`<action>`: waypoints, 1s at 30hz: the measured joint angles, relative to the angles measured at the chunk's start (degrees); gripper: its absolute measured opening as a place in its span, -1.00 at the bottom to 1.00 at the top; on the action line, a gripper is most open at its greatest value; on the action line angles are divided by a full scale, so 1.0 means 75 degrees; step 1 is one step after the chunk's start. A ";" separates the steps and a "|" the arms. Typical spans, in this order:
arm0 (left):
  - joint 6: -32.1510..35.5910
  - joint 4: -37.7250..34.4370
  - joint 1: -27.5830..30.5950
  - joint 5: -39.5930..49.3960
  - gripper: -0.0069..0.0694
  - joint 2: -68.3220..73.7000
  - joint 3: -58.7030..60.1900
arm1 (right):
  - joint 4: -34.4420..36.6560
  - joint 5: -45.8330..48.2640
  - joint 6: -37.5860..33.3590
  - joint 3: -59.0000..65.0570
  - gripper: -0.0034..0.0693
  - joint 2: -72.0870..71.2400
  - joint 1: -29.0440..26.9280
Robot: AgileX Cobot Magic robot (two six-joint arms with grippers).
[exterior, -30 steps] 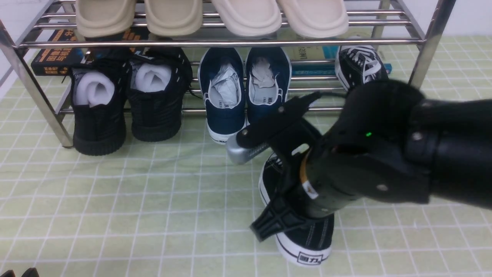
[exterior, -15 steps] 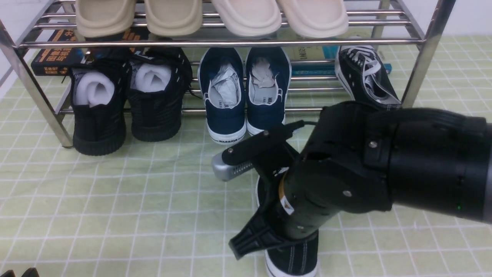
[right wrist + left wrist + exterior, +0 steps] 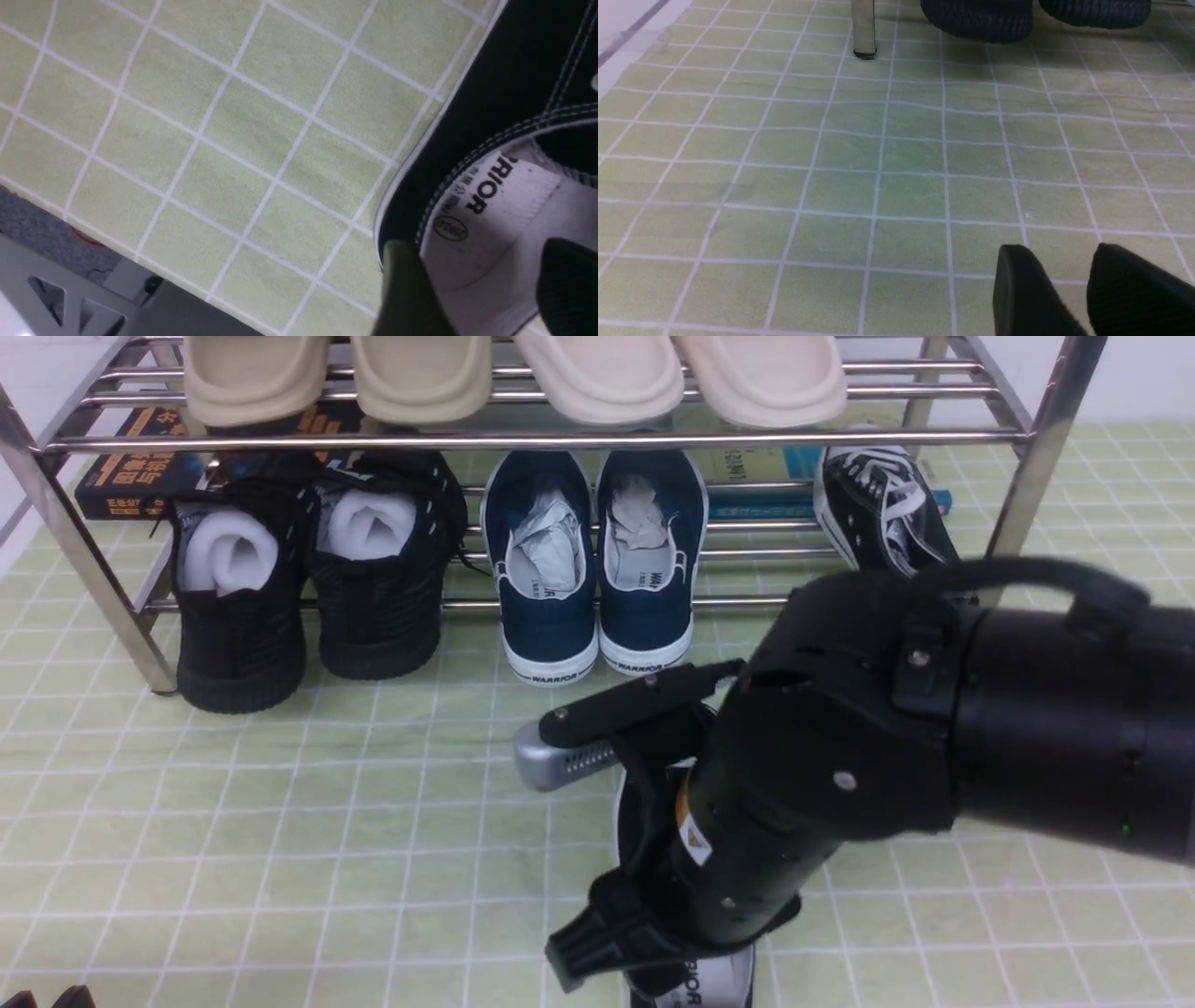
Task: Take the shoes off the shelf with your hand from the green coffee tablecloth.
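Observation:
One black canvas sneaker (image 3: 693, 982) lies on the green tablecloth (image 3: 280, 821) in front of the shelf (image 3: 560, 439), mostly hidden under my right arm. In the right wrist view its white insole (image 3: 486, 224) shows. My right gripper (image 3: 481, 280) straddles the heel, one finger outside each side wall, jaws opening. The other sneaker (image 3: 882, 509), with white laces, stands on the lower tier at the far right. My left gripper (image 3: 1057, 261) hovers low over bare cloth, jaws apart and empty. Its tips show at the front view's bottom left corner (image 3: 47, 997).
Navy WARRIOR slip-ons (image 3: 597, 560) and all-black shoes with white stuffing (image 3: 308, 569) stand on the lower tier. Beige slippers (image 3: 513, 373) fill the upper tier. Books (image 3: 131, 467) lie behind. A shelf leg (image 3: 864, 28) stands ahead of the left gripper. The table's near edge (image 3: 70, 289) shows.
My right gripper has moved toward the near edge, away from the shelf. The sneaker has moved with it, so its heel now leaves the front view's bottom. The left arm has not moved.

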 joint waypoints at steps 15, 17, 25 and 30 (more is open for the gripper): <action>0.0000 0.0000 0.0000 0.0000 -0.19 0.0000 0.0000 | -0.1436 0.1891 -0.1670 -0.1767 -0.75 -0.1173 -0.0907; 0.0000 0.0000 0.0000 0.0000 -0.19 0.0000 0.0000 | -0.1436 0.1891 -0.1671 -0.1507 -0.93 -0.1668 -0.1344; 0.0000 0.0000 0.0000 0.0000 -0.19 0.0000 0.0000 | -0.1323 0.1871 -0.0744 0.0615 -0.95 -0.3135 -0.2548; 0.0000 0.0000 0.0000 0.0000 -0.19 0.0000 0.0000 | -0.0991 0.0677 -0.0179 0.1945 -0.94 -0.3282 -0.2666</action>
